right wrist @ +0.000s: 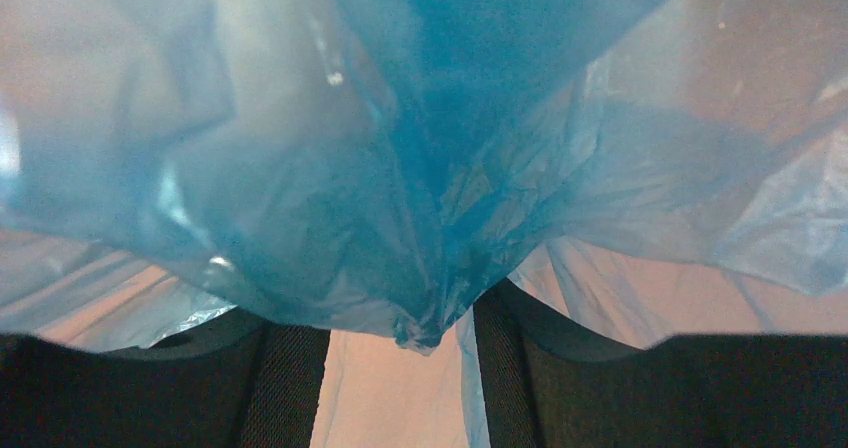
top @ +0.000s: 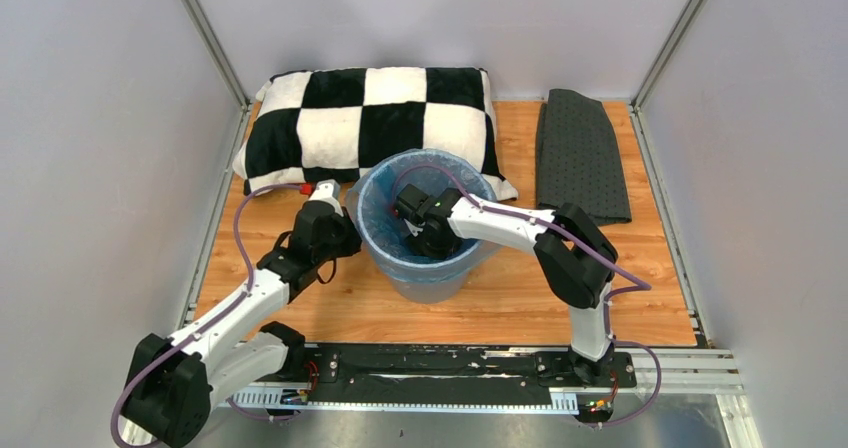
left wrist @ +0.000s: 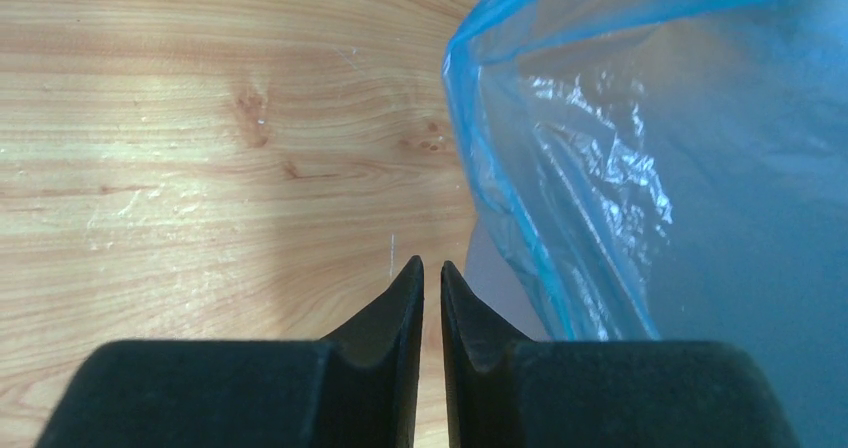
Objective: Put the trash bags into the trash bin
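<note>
Right tool [right wrist: 395, 378] gapes inside the trash bag [right wrist: 400, 168] lining the bin [top: 432, 290]; left tool [left wrist: 432, 273] nearly closed, empty.

Left fingers [left wrist: 400, 318] nearly together with a slim gap; right fingers [right wrist: 290, 378] spread apart.

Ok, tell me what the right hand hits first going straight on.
The bag: its blue film fills the view just ahead of the right hand, bunched between the fingers. The inside of the bin probably lies right behind it, though depth is unclear.
</note>
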Available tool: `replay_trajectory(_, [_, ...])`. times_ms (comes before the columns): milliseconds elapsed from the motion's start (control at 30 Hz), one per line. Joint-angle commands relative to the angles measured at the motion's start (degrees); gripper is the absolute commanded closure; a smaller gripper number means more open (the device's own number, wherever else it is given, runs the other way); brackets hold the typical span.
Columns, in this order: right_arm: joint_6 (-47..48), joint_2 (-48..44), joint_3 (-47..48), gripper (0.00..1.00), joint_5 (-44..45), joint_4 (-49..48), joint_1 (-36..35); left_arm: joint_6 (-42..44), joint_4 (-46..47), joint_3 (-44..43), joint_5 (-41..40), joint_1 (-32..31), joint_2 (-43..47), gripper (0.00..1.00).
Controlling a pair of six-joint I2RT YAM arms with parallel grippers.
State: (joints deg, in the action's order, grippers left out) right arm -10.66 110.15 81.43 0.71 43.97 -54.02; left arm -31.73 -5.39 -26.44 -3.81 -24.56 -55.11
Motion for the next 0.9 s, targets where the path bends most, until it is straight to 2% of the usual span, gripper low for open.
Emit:
replay_trajectory(0, [0.7, 1.0, -1.2, 0.46, 1.6, -0.2, 0.6, 0.9, -4.1, 0.9, -1.8, 0.2, 2.8, 0.85])
replay_trajectory(200, [0.7, 1.2, -1.5, 0.46, 1.6, -0.5, 0.8, 0.6, -13.0, -0.3, -9.5, 0.2, 8.1, 0.84])
replay_trajectory(367, [1.0, 1.3, -1.6, 0.46, 1.6, -0.5, 0.8, 0.6, -18.7, -6.7, -13.8, 0.9, 11.7, 0.76])
replay_trajectory(500, [1.1, 1.2, -2.1, 0.46, 1.7, -0.5, 1.0, 0.5, -21.2, -15.6, -15.4, 1.8, 8.9, 0.69])
replay_trajectory(667, [1.3, 1.3, -2.5, 0.46, 1.7, -0.6, 1.0, -0.1, -18.4, -24.8, -15.7, 4.1, 2.3, 0.58])
replay_trajectory(867, [1.2, 1.3, -3.0, 0.46, 1.7, -0.8, 1.1, -2.8, -10.1, -28.8, -7.1, 5.0, -7.4, 0.56])
